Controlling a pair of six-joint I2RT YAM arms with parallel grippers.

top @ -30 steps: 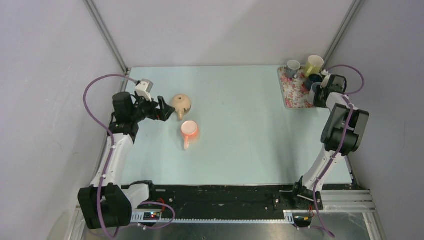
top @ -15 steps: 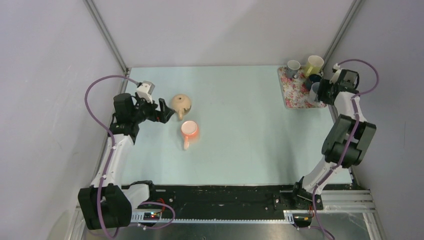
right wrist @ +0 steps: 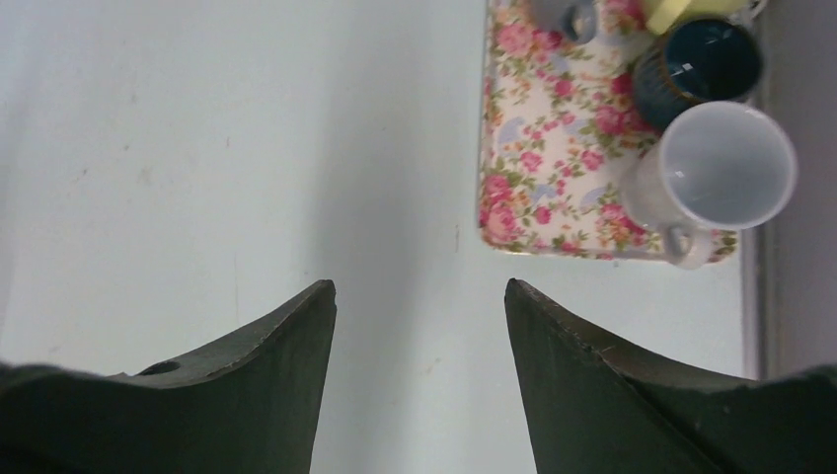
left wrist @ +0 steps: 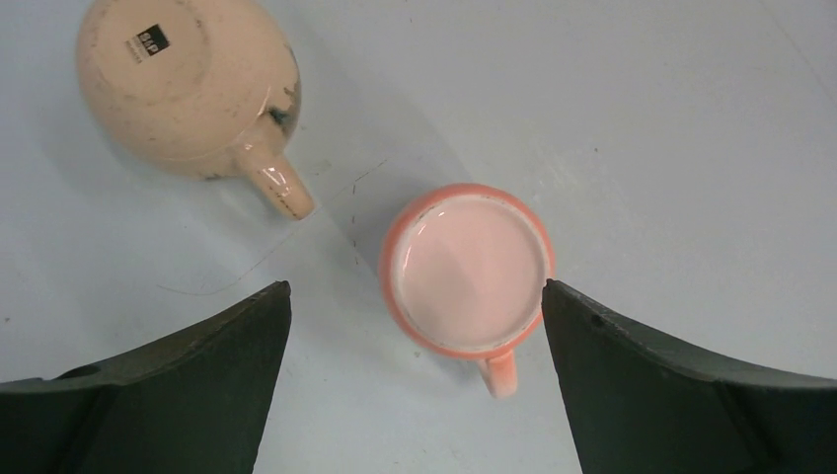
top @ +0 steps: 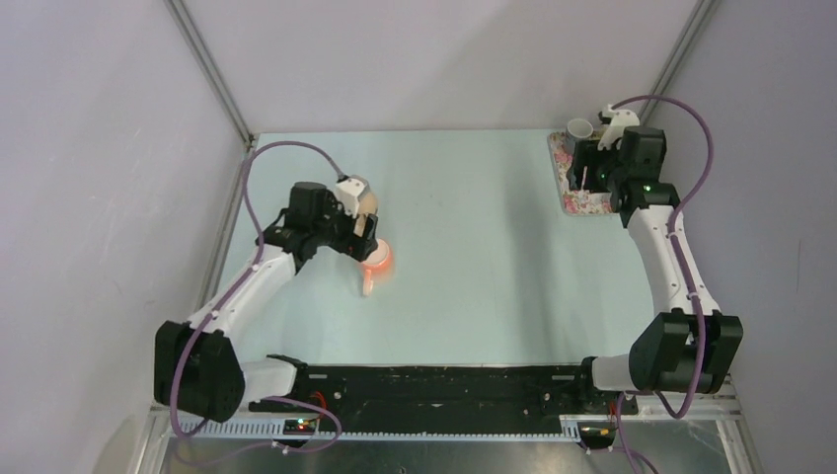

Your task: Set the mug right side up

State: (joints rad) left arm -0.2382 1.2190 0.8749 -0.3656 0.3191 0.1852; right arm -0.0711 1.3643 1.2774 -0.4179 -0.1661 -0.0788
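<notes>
We logged the left tool [left wrist: 415, 288] wide open, directly above the orange mug [left wrist: 466, 269]. The mug sat, seemingly base-up, left of centre on the tabletop [top: 474, 217], framed by the jaws, handle pointing near. The right tool [right wrist: 419, 296], parted and empty, hung far right.

1 small black square label [left wrist: 146, 44] with pale lettering sits on the upturned base of the beige mug [left wrist: 188, 89], ahead and to the left of the left gripper [left wrist: 415, 286]. Its characters look like "B.P", though the print is too small to be sure. A finer line of print beneath them cannot be read.
</notes>
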